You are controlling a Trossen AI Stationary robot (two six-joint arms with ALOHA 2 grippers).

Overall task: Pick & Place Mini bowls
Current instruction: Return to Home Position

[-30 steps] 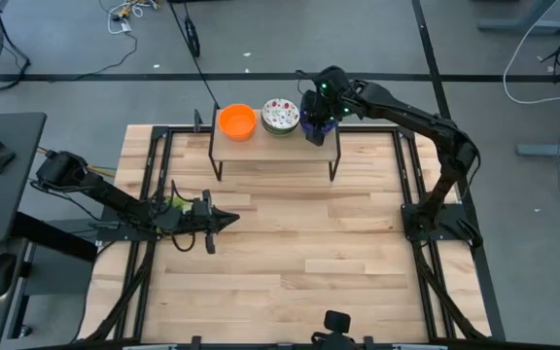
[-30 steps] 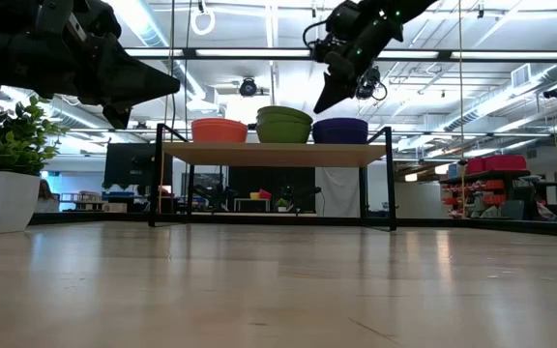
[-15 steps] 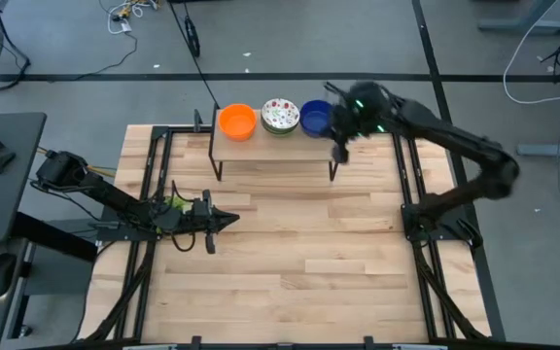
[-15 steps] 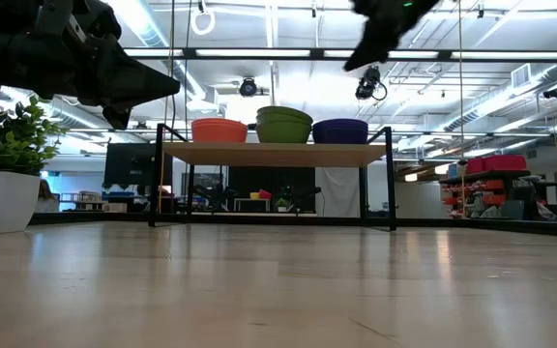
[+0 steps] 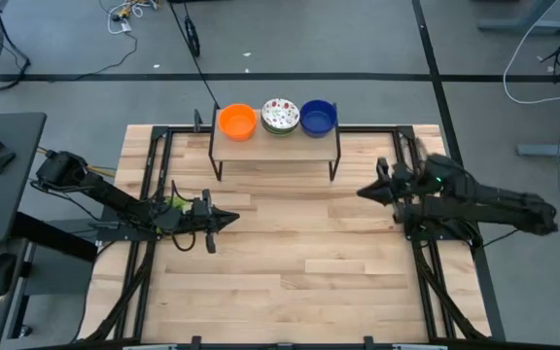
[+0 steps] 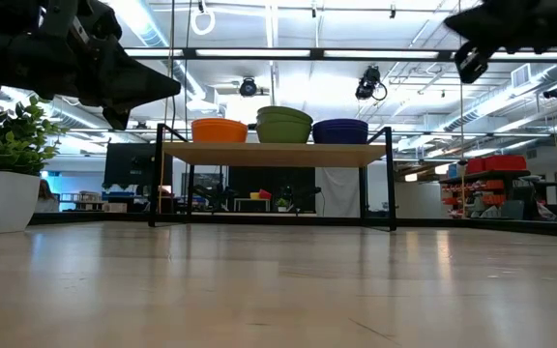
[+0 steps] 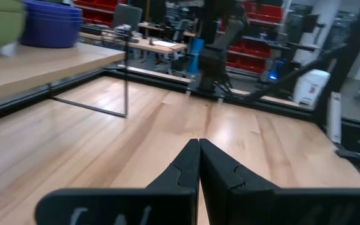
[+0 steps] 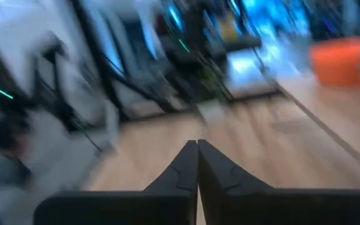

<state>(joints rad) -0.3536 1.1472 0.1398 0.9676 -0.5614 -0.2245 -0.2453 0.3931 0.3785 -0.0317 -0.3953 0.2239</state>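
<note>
Three mini bowls sit in a row on a small wooden shelf (image 5: 275,142) at the table's far side: an orange one (image 5: 237,122), a speckled white one (image 5: 280,116) on a green stack (image 6: 284,125), and a blue one (image 5: 318,117). My right gripper (image 5: 363,192) is shut with nothing in it, above the table's right side, well clear of the shelf. My left gripper (image 5: 235,221) is shut with nothing in it, above the table's left part.
A small green plant in a white pot (image 6: 3,179) stands at the table's left by the left arm. Dark metal rails (image 5: 411,185) run along the table's left and right sides. Bare wooden tabletop (image 5: 299,262) lies between the arms and toward the near edge.
My right gripper has left the blue bowl on the shelf's right end, drawn back fast toward the table's right edge and nearer, kept about its height, and turned from pointing down to pointing level. The blue bowl stays on the shelf.
</note>
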